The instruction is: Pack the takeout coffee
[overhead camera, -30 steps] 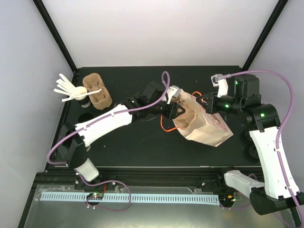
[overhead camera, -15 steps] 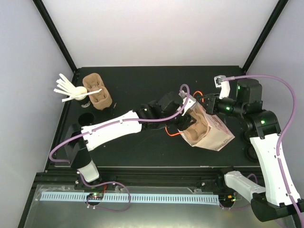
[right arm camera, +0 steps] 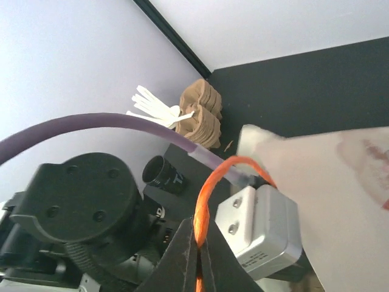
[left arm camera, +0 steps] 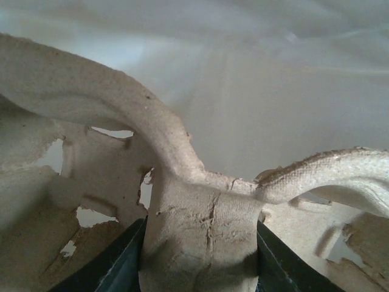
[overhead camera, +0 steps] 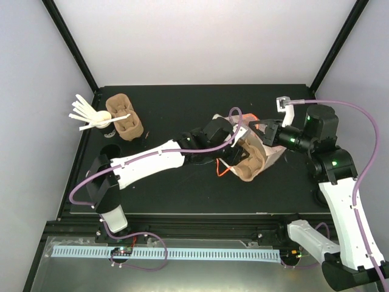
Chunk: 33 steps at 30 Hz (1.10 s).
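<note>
Black table (overhead camera: 182, 100), both arms meeting right of centre. The biggest item is the paper bag (overhead camera: 275, 156), propped up tilted with its mouth facing left. A brown pulp carrier (overhead camera: 250, 168) sits partway in that mouth and no cups show in its cells. The left hand (left arm camera: 200, 249) pinches the carrier's centre ridge, one finger touching each side. The right hand (right arm camera: 198, 242) is pressed together at the bag's top rim; cannot tell if paper is caught between the tips. Risks, my read: the carrier edge could hook the bag lip and drag or crumple the bag, more so if the right hand has no firm hold. The pulp has ragged torn holes near the ridge, so a hard push could rip it. The bag's orange cord handle is held between the right fingertips. The coffee cup (right arm camera: 163, 176), black with white lettering, stands on the table near the left edge, near the carrier stack (overhead camera: 124, 121) and stirrer cup (overhead camera: 104, 125), well apart from the bag. From above it reads as a round, so its long axis is likely vertical, mouth up. Lid on or off: cannot tell.
</note>
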{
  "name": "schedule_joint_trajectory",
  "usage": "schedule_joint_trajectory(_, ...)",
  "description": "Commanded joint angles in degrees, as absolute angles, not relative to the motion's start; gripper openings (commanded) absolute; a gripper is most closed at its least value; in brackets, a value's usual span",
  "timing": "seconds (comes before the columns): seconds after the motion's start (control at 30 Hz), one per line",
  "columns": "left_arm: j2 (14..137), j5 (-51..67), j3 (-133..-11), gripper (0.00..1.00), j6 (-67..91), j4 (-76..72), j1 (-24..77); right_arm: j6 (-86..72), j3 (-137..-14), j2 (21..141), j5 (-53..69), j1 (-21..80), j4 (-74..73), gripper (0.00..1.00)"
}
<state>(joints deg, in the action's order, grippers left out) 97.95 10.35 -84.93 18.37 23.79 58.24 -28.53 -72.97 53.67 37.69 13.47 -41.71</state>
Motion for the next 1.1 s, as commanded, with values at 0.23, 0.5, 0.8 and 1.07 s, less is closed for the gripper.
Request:
schedule_joint_trajectory(0.23, 97.7, 2.0, -78.2, 0.39, 17.6, 16.1, 59.0, -40.2, -69.5, 50.5, 46.4, 13.8, -28.2, 0.01)
schedule_joint_trajectory(0.5, 94.4, 6.2, -75.2, 0.4, 17.0, 7.3, 59.1, -43.2, -68.5, 49.0, 48.5, 13.8, -26.7, 0.01)
schedule_joint_trajectory(0.8, 89.4, 3.7, -73.4, 0.4, 17.3, 1.8, 58.8, -48.0, -66.0, 48.6, 51.3, 13.8, -22.8, 0.01)
schedule_joint_trajectory(1.07, 84.6, 5.3, -72.0, 0.4, 20.6, -1.0, 57.4, -43.2, -64.6, 48.5, 49.5, 13.8, -29.1, 0.01)
